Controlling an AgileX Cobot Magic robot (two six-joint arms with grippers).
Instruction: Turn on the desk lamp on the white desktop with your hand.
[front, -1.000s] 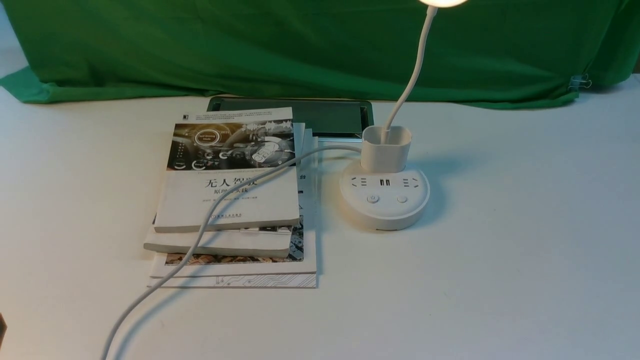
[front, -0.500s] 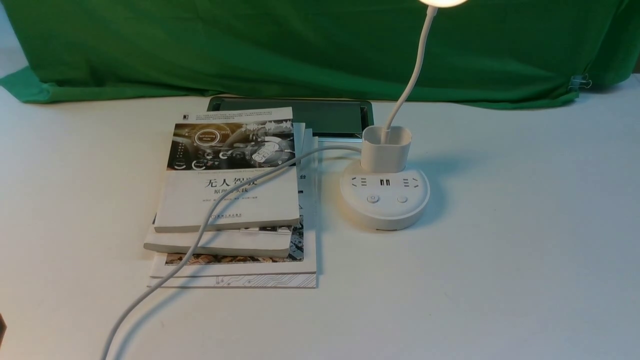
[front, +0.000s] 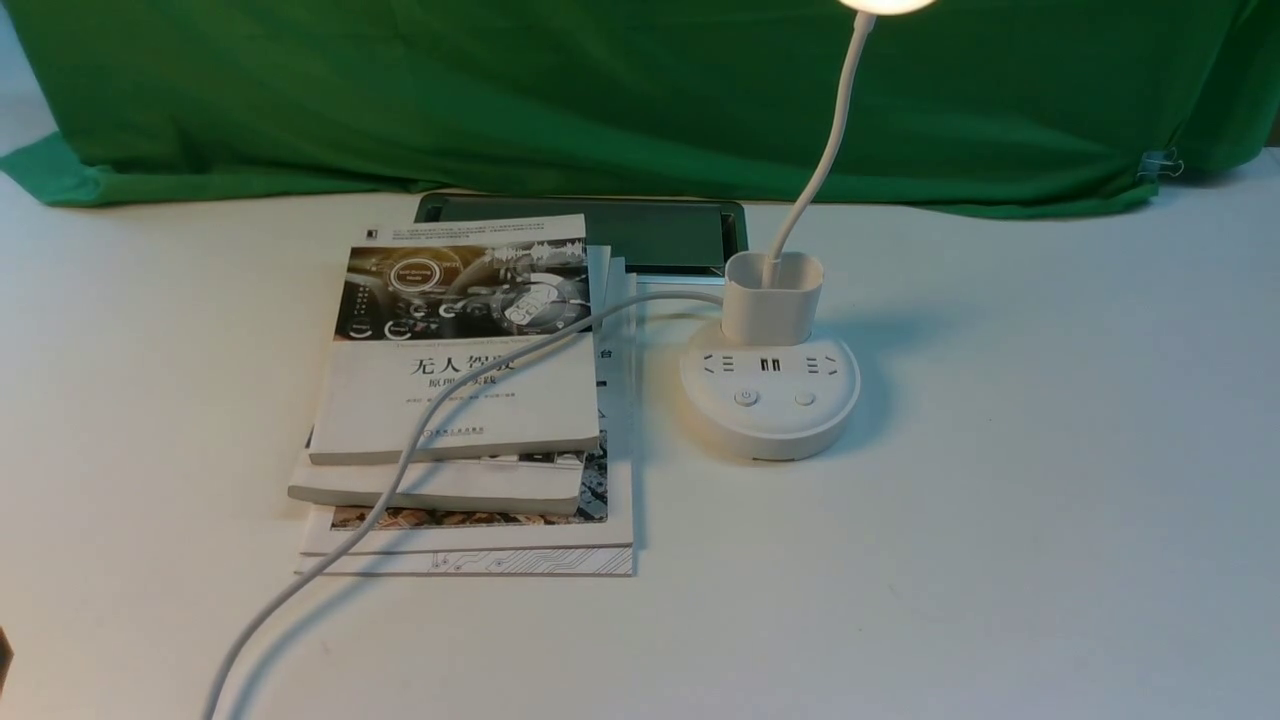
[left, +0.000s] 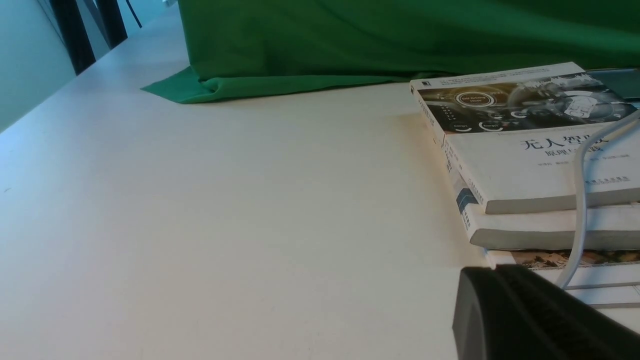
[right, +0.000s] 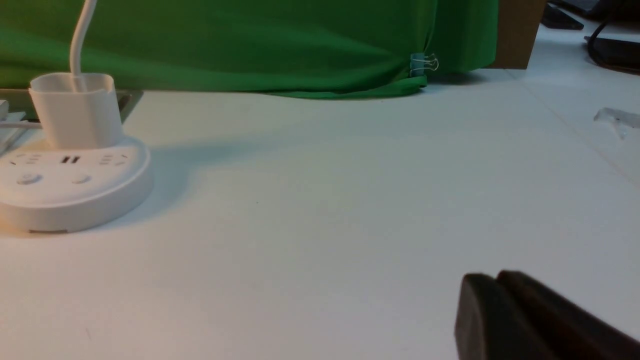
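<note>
No shift since before; desk lamp (front: 768, 385) head cropped, glowing; both pincers' tips pressed together.

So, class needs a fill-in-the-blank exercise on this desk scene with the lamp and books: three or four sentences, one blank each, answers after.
1. The cloth behind the desk is ____.
2. The cable lies across the stack of ____.
3. The lamp stands to the ____ of the books in the front view.
4. The lamp's base carries ____ round buttons.

Missing words: green; books; right; two
</note>
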